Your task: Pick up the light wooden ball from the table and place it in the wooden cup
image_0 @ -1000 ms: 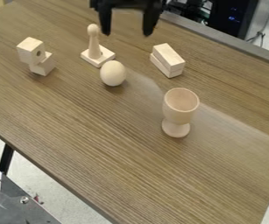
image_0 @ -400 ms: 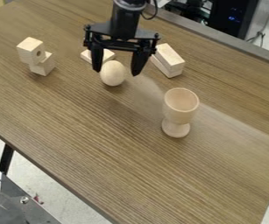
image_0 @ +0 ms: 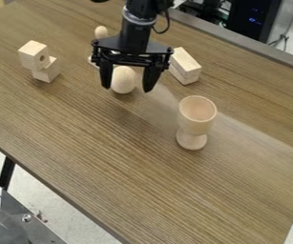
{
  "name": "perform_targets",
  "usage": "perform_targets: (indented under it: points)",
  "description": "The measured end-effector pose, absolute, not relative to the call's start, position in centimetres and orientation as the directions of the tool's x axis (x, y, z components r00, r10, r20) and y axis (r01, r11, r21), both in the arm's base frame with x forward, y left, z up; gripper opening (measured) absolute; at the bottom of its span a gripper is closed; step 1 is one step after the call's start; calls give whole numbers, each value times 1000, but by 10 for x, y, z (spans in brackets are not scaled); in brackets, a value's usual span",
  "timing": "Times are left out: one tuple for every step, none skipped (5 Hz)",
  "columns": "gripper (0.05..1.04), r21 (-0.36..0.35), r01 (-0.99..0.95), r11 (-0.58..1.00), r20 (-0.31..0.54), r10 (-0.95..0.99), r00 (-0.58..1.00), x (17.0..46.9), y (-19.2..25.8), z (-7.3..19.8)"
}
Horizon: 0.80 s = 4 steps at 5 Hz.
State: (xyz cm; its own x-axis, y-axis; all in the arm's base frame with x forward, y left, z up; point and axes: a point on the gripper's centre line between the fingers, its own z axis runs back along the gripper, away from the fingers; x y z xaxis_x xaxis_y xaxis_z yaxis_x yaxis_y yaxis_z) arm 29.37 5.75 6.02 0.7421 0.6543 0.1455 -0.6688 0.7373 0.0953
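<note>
My gripper (image_0: 127,89) has come down from top edge; jaws wide, nothing held. Wooden egg (image_0: 123,80) on tabletop (image_0: 98,143), approx. betw. jaws, so now nearest obj.; contact unclear. Wooden goblet (image_0: 193,125) upright, well apart.

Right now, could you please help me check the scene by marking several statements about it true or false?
The goblet stands upright on the table. True.
In this view, the egg appears between the fingers of the gripper. True.
The egg sits inside the goblet. False: it is outside, beyond the goblet's rim.
The gripper is shut. False: its fingers are spread apart.
The block with a hole rests on another block. True.
</note>
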Motion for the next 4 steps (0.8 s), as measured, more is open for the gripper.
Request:
perform_targets:
  points:
    - [1000,91,-667,740,144,653,744,294,59,60]
    - [1000,100,-664,741,132,652,747,296,61,54]
    - [1000,95,-671,735,139,658,740,303,65,56]
    - [1000,103,-685,721,125,674,728,306,70,51]
